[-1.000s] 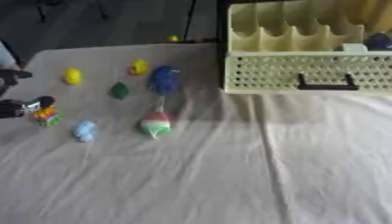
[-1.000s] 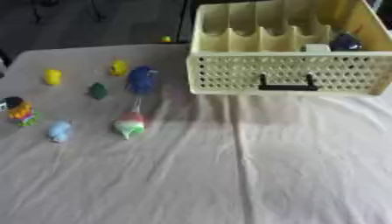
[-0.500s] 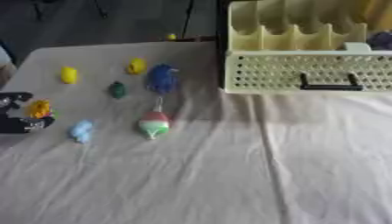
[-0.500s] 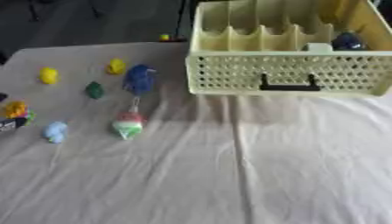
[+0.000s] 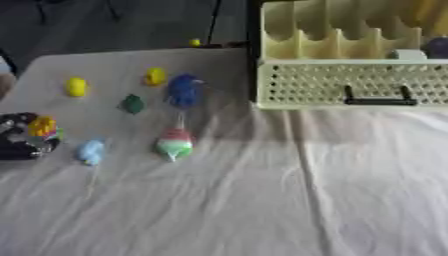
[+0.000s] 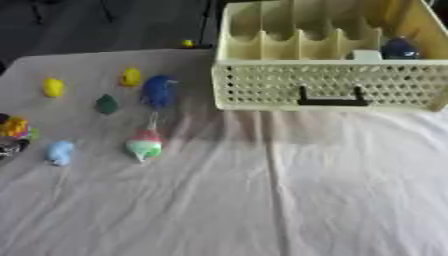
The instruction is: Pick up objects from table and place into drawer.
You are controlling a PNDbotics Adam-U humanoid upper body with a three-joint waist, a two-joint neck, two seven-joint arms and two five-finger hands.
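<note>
Left robot hand (image 5: 19, 145) down at 9 o'clock on the surface (image 5: 262, 200), looks still open around the small orange-and-yellow toy (image 5: 42, 127), though can't tell exactly how the fingers sit since it's all dark and smeared there. Best bet for this step, as a guess: close on the toy, then lift straight up before swinging toward 1 o'clock, so the pale blue piece (image 5: 90, 151) just beside it and the red-white-green toy (image 5: 174, 143) don't get knocked. Worth clearing the front wall with the black handle (image 6: 331, 96) too. Cream perforated drawer (image 6: 262, 85) sits at 1 o'clock, split into slots; a dark blue thing (image 6: 398, 49) and something pale (image 6: 366, 55) already in the right-hand slots, rest looks bare. Right robot hand nowhere in sight.
</note>
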